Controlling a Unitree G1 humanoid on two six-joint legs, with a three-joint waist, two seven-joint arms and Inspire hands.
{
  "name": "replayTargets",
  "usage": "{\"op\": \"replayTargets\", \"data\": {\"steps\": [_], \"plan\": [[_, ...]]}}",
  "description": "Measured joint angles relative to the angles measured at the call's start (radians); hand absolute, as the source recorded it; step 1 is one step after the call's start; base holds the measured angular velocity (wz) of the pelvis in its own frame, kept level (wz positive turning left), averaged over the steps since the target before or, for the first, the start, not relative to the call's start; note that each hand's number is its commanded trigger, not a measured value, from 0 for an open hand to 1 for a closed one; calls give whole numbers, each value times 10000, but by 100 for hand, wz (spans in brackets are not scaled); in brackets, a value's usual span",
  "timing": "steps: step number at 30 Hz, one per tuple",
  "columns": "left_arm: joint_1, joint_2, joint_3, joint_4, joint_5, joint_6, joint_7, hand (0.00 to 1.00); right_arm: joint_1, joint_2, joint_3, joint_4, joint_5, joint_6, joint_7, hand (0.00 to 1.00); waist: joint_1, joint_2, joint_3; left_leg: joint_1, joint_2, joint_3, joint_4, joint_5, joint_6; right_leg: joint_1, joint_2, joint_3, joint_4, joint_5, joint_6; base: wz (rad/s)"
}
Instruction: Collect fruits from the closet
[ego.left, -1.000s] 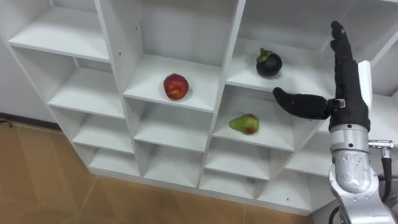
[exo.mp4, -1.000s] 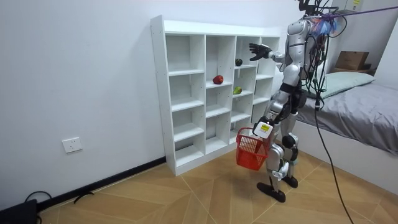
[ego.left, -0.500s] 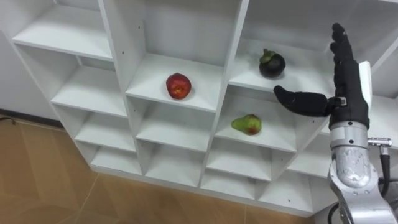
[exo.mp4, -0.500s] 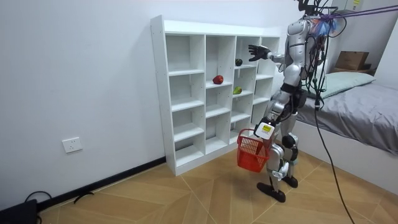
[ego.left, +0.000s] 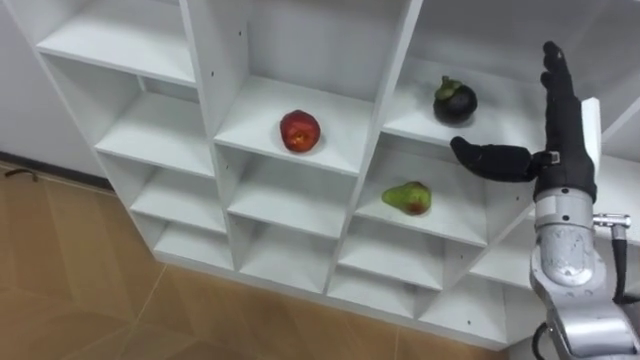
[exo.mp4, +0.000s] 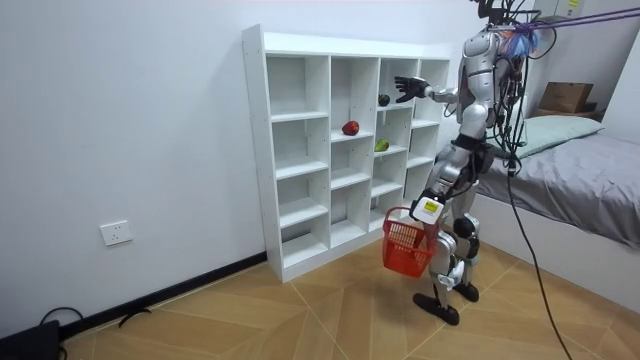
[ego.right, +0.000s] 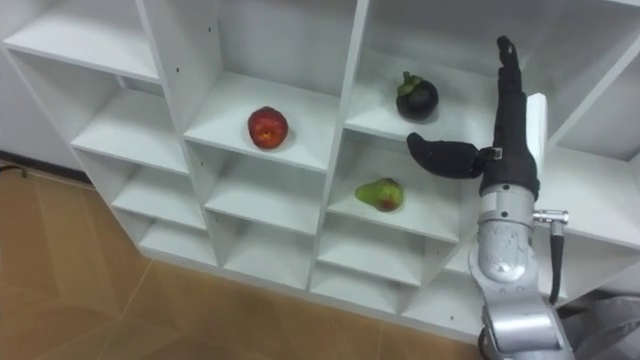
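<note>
A dark mangosteen (ego.left: 455, 102) sits in a white closet (ego.left: 222, 60) compartment, upper right. A green pear (ego.left: 406, 198) lies one shelf below it, and a red apple (ego.left: 300, 131) rests in the column to the left. My right hand (ego.left: 562, 150) is raised in front of the mangosteen's compartment, a little right of the fruit. It is open, fingers straight up and thumb pointing left, touching nothing. In the room view I stand before the closet (exo.mp4: 300, 150), and my left hand (exo.mp4: 425, 208) hangs low, holding a red basket (exo.mp4: 404, 246).
A bed (exo.mp4: 590, 190) stands behind me at the room view's right, with a cardboard box (exo.mp4: 565, 97) beyond it. The closet's other compartments hold nothing. Wooden floor (exo.mp4: 300, 320) stretches in front of the closet.
The eye view has shifted, so the shelves sit further right and slightly higher in the picture. In the room view my right hand has reached a little closer to the mangosteen's compartment.
</note>
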Motion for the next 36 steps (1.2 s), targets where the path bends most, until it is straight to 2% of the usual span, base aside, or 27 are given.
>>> {"op": "replayTargets", "data": {"steps": [9,13,17,25,36], "plan": [[-11,41,-158,-183,10,40,-259,100,-655,1,86,987,221,-1,-94,0,180,-36,-23,-172,-10,-8,33,28,9,-168,-16,18,23,3,-5,0],[-8,141,-325,-185,-135,76,-181,100,-1322,-5,156,2024,235,11,-166,0,202,-159,-70,-259,-14,-50,32,44,9,-257,-16,28,26,5,-9,0],[3,282,-485,-197,-131,80,-182,100,-1629,-67,286,2303,233,14,-397,0,206,-248,-30,-341,-25,-121,34,57,8,-308,-16,3,19,6,-11,5],[-58,292,-486,-306,-118,91,-16,100,-1881,-460,543,2703,386,-11,-558,0,231,-342,29,-551,-33,-200,53,79,2,-498,-24,-74,18,8,-13,3],[-193,296,-493,-305,-83,97,21,100,-2346,-804,543,2888,368,-12,-655,0,349,-369,29,-662,-63,-197,57,122,18,-649,-65,-71,54,8,-14,0]]}}
